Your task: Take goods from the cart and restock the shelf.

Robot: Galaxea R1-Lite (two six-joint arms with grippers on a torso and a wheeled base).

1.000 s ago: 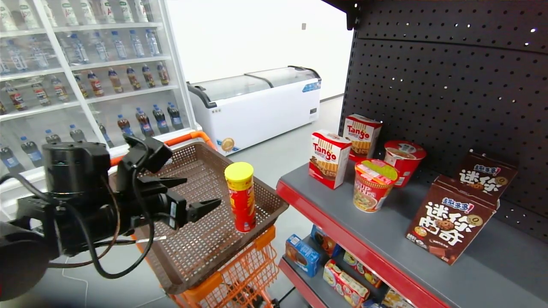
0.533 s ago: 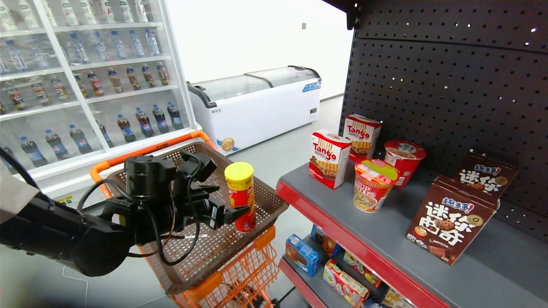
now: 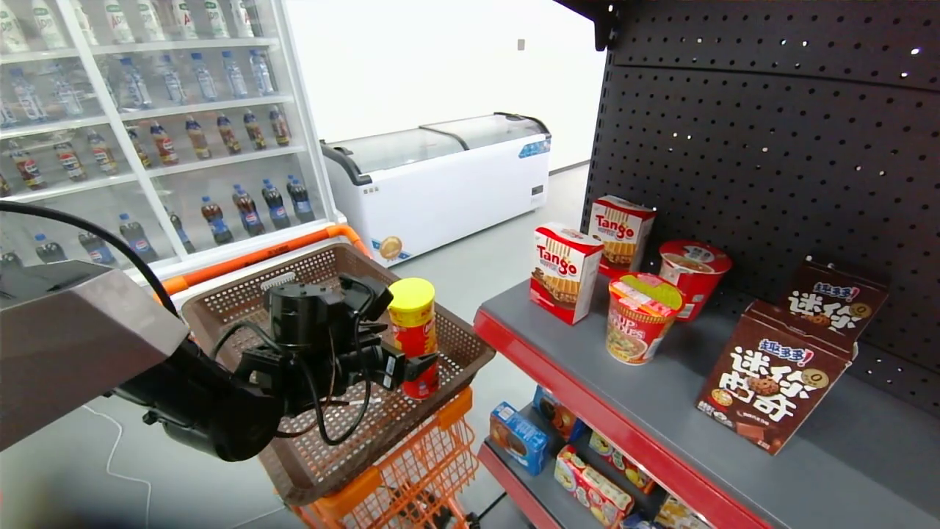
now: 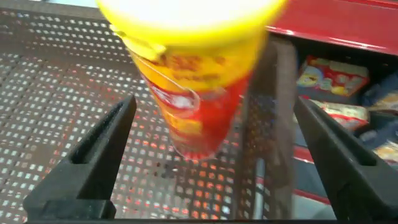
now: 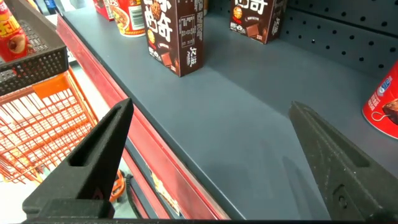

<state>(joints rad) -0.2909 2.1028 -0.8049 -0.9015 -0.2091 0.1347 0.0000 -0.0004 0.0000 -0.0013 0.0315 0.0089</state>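
The head camera looks forward and down over the cart basket and the shelf, the left wrist camera faces that basket's chip can from close, and the right wrist camera skims the same shelf from low above.

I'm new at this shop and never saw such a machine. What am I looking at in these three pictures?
A two-armed robot restocking shelves. The wide picture is from its head camera, the other two from its wrists. The left jaws stand open either side of a red cylindrical snack can with yellow lid, upright in a brown perforated basket on an orange cart; nothing is gripped. The right jaws hang open above the grey shelf with red edge, which carries boxes and noodle cups.
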